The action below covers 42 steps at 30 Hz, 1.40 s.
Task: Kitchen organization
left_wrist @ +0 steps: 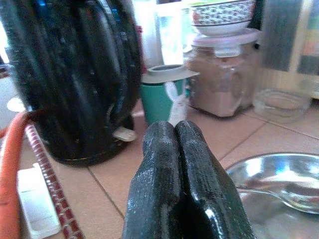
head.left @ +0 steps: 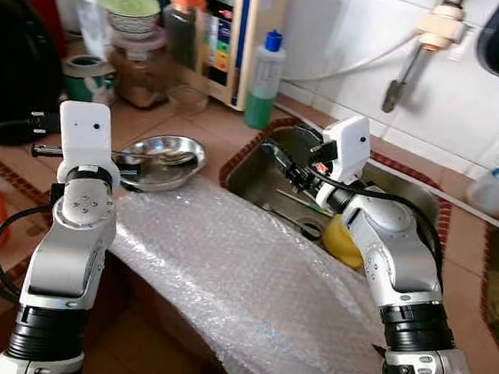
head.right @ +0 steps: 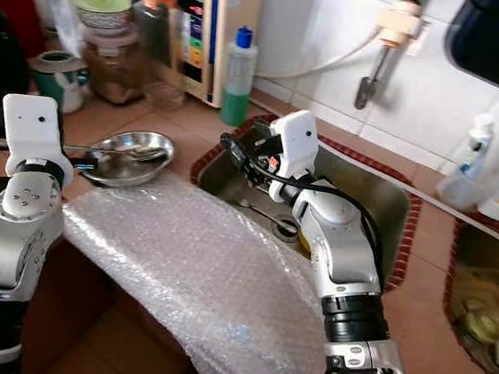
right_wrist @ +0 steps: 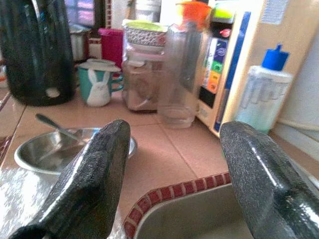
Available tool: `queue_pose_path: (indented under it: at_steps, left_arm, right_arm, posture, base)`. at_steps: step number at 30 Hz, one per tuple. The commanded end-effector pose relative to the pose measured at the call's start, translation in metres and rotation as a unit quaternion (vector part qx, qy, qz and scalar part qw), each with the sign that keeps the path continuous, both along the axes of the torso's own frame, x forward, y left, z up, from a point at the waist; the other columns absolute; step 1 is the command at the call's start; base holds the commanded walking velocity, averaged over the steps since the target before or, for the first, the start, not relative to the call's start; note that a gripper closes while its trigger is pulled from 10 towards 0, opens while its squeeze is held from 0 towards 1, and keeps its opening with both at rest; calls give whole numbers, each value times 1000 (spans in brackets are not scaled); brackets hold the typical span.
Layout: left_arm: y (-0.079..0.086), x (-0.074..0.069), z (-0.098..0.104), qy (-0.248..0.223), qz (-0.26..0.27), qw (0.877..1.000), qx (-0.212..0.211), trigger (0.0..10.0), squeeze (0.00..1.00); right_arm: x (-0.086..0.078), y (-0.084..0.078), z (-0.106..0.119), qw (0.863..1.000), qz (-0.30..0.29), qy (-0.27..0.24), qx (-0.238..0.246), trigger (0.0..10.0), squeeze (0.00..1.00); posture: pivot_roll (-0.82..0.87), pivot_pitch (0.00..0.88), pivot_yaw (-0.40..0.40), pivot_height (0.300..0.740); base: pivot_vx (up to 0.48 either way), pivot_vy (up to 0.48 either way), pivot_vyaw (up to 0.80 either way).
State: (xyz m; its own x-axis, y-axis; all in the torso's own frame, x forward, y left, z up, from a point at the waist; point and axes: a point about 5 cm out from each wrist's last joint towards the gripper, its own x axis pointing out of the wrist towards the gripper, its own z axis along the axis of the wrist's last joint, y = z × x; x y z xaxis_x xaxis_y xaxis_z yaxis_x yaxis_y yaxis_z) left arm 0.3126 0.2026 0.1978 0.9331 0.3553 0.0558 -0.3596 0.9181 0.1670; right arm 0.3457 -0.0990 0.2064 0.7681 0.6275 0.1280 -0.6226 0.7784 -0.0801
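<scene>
Your right gripper [head.left: 281, 161] hovers over sink [head.left: 264, 175], fingers spread wide, empty. Spoon [head.left: 292, 220] lies in sink below fingers. Left gripper [left_wrist: 182, 184] fingers pressed together, empty, beside steel bowl [head.left: 158, 161] on worktop [head.left: 221, 117]. Likely step: reach down for spoon; lower first

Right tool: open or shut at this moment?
Open. In the right wrist view the right tool has its two black fingers spread wide apart over the sink edge, gripping nothing.

Bright, even daylight fills the kitchen, glinting off the steel bowl [head.left: 158, 161] and bubble wrap [head.left: 249, 276], while both wrist views are soft, their backgrounds blurred.
</scene>
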Motion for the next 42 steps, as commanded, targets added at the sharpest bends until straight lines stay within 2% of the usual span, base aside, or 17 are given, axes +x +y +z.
queue_pose_path:
  at_steps: [1, 6, 23, 31, 40, 42]
  left_arm:
    - [-3, 3, 2, 5, -14, 1000, -2, 10000, 0]
    - [-2, 5, 6, -2, -12, 1000, -1, 10000, 0]
    - [-2, 9, 8, 2, -11, 1000, -3, 10000, 0]
    - [-8, 13, 13, -5, -26, 999, 21, 10000, 0]
    - [-14, 18, 15, -2, -46, 999, 7, 10000, 0]
    - [-17, 21, 15, 11, -67, 998, 13, 10000, 0]
  right_arm:
    - [4, -7, 6, 1000, -23, -6, 9, 10000, 0]
    - [5, -8, 7, 999, -29, -7, 11, 10000, 0]
    - [6, -13, 8, 999, -42, -8, 11, 10000, 0]
    - [8, -17, 9, 998, -53, -11, 11, 10000, 0]
    - [11, -21, 12, 998, -64, -14, 6, 10000, 0]
    - [12, -21, 13, 998, -65, -14, 5, 10000, 0]
  posture:
    - [164, 0, -46, 740]
    - [161, 0, -43, 740]
    - [154, 0, -34, 740]
    - [151, 0, -33, 740]
    - [150, 0, -38, 740]
    - [153, 0, -42, 740]
  base:
    - [0, 0, 0]
    - [0, 99, 0]
    - [0, 365, 0]
    - [0, 0, 0]
    - [0, 0, 0]
    - [0, 0, 0]
